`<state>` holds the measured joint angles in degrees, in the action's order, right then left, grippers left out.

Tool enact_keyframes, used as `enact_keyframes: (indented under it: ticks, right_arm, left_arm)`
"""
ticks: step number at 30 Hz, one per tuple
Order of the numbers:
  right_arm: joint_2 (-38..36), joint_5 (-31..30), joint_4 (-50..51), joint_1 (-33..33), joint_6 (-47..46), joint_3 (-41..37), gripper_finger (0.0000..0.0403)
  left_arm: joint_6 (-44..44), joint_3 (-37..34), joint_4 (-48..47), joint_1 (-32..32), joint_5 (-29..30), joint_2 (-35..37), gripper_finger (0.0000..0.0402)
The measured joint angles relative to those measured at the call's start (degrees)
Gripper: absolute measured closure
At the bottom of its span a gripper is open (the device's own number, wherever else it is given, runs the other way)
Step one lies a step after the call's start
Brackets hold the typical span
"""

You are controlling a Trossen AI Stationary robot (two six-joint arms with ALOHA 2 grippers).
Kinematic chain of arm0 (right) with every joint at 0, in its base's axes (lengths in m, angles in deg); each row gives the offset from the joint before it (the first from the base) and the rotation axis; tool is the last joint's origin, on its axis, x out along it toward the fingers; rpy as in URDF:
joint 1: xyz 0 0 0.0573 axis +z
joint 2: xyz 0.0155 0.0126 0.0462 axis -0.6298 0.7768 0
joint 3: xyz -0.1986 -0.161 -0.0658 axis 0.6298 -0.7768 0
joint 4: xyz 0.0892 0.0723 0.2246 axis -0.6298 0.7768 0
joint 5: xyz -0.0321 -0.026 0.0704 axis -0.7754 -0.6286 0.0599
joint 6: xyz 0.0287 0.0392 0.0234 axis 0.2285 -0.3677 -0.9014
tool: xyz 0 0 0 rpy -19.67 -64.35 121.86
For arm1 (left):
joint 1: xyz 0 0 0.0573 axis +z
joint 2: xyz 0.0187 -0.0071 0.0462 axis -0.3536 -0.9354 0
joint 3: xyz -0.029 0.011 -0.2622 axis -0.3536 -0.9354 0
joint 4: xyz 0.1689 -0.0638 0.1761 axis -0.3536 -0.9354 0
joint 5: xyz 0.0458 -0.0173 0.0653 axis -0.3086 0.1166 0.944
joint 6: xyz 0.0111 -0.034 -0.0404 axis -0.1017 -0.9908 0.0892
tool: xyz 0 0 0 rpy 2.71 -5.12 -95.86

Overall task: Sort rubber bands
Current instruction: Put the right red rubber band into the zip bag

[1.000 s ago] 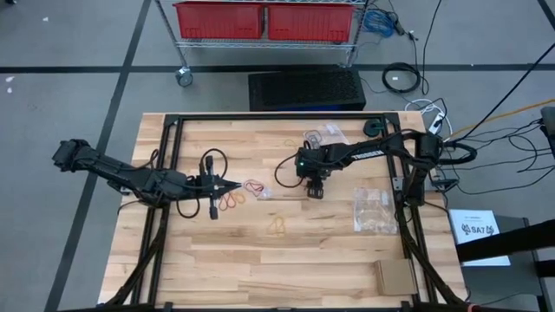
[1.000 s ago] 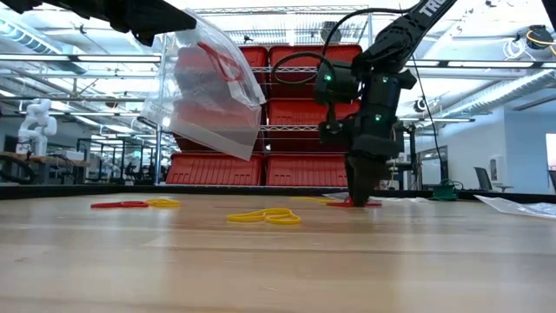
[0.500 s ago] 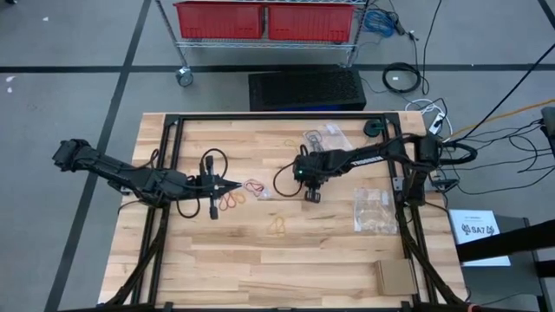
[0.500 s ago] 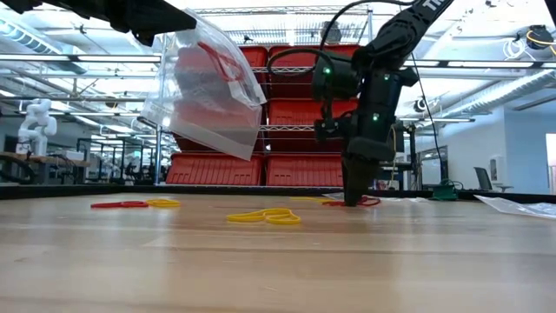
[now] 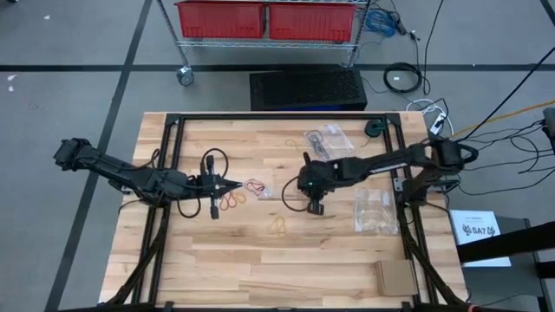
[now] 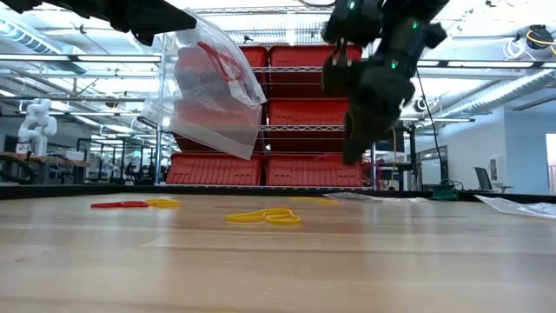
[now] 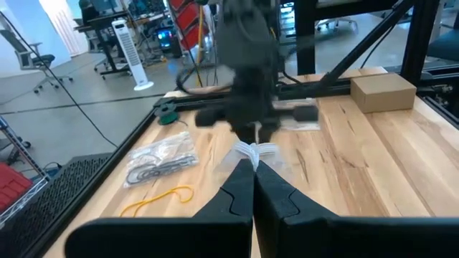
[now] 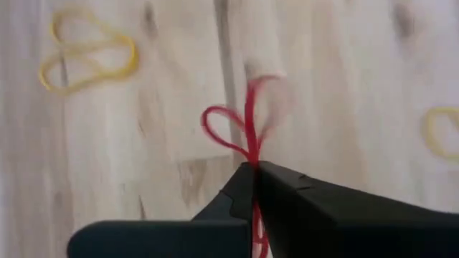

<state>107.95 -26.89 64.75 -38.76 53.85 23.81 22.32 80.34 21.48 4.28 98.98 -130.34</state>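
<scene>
The right gripper (image 8: 252,172) is clenched on a red rubber band (image 8: 240,125), whose loop sticks out past the fingertips in line with the fingers. In the low view this gripper (image 6: 354,155) hangs clear above the wood; from above it (image 5: 316,206) sits near the middle of the tabletop (image 5: 329,269). The left gripper (image 7: 252,166) is pinched tight on the rim of a clear plastic bag (image 6: 208,87), which hangs open-side up with red bands inside; from above this gripper (image 5: 240,185) lies left of centre.

The surface is pale wooden planks inside a black frame. Yellow bands (image 6: 265,216) lie flat nearest the low camera, a red band (image 6: 120,205) and another yellow one (image 6: 162,203) farther to that view's left. From above, a yellow band (image 5: 277,227) lies toward the near edge, and mixed red and yellow bands (image 5: 232,199) sit under the left gripper. More clear bags (image 5: 375,210) lie by the right edge, another (image 5: 323,137) near the far edge, and a cardboard box (image 5: 394,277) at the near right corner.

Beyond the far edge stand a wire rack with red bins (image 5: 264,19) and a black mat (image 5: 308,88); cables trail on the grey floor at right.

The right arm is blurred in the left wrist view, and the held band is smeared at its tip.
</scene>
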Motion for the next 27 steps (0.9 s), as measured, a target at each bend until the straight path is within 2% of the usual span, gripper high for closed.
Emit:
enact_keyframes:
  ticks: [7, 14, 19, 27]
  right_arm:
    - [-5.14, -5.47, -14.53, 6.08, -1.33, 0.75, 0.0403]
    - [-4.31, -15.37, -17.55, 9.29, 6.35, 9.68, 0.0403]
    - [-1.17, -16.14, -18.99, 9.09, 12.07, 16.48, 0.0403]
    - [10.64, -13.25, -17.28, 7.98, 17.01, 25.56, 0.0403]
  left_arm:
    - [0.00, 0.00, 0.17, 0.00, -0.07, -0.02, 0.0402]
    - [-0.04, 0.00, 0.48, -0.04, -2.80, -0.02, 0.0401]
    - [-0.03, 0.00, 1.45, -0.04, -3.38, -0.56, 0.0402]
    - [-0.02, 0.00, 2.31, -0.04, -3.45, -1.20, 0.0401]
